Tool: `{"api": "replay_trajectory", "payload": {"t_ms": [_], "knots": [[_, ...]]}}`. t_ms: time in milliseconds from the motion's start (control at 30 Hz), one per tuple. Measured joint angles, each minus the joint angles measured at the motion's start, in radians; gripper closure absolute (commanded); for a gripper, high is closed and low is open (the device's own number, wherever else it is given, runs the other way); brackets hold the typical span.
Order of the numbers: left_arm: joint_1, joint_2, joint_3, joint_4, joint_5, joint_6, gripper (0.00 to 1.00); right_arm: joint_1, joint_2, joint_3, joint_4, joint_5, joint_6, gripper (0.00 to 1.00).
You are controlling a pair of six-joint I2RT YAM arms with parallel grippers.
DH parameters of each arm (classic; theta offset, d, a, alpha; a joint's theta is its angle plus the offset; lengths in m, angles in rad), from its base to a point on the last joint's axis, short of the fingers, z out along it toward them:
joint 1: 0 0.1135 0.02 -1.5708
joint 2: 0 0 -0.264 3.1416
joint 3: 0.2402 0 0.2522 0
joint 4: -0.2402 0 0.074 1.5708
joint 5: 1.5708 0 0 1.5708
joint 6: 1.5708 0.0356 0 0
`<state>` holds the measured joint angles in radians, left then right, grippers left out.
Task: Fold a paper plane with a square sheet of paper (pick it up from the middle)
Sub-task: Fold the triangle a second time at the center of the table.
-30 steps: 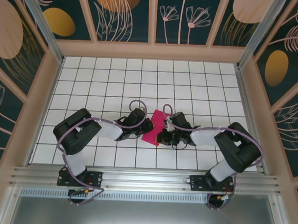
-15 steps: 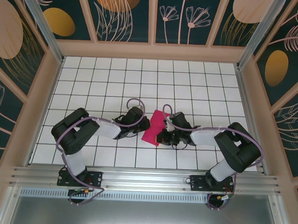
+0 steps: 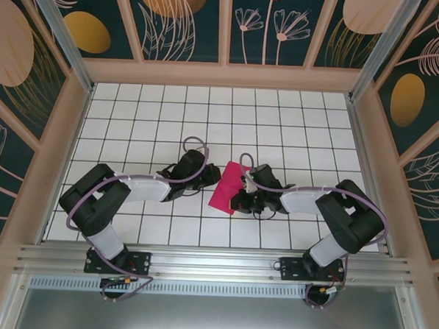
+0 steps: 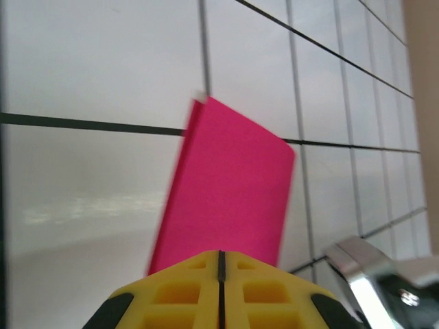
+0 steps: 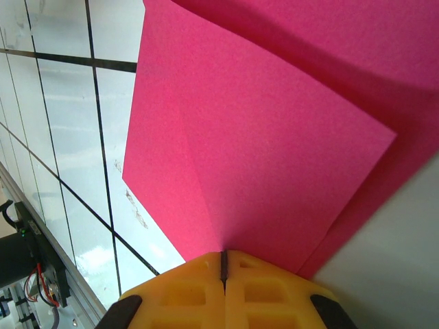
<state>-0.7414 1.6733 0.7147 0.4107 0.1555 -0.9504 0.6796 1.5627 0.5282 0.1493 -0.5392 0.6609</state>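
The square sheet of paper [image 3: 228,185] lies folded narrow on the counter [image 3: 155,124] between the arms; treat the nose and wing folds as outstanding. The right fingers [image 5: 264,288] clench its edge, while the left fingers [image 4: 178,295] are clenched empty beside it.

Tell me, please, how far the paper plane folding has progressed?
Done: the pink sheet is folded over, layers doubled, with a crease. In hand: the right jaws pinch its edge; the left jaws are shut near it. Left: it is not yet a pointed plane.
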Motion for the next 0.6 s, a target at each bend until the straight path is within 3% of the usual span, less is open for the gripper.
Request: {"api": "replay_trajectory", "payload": {"t_ms": [333,600], "knots": [[0.0,0.101,0.019,0.071,0.152,-0.013,0.94,0.0,0.0,0.004,-0.008,0.004,0.0,0.98],[0.0,0.142,-0.014,0.104,0.146,-0.018,0.94,0.0,0.0,0.004,-0.008,0.004,0.0,0.98]]}}
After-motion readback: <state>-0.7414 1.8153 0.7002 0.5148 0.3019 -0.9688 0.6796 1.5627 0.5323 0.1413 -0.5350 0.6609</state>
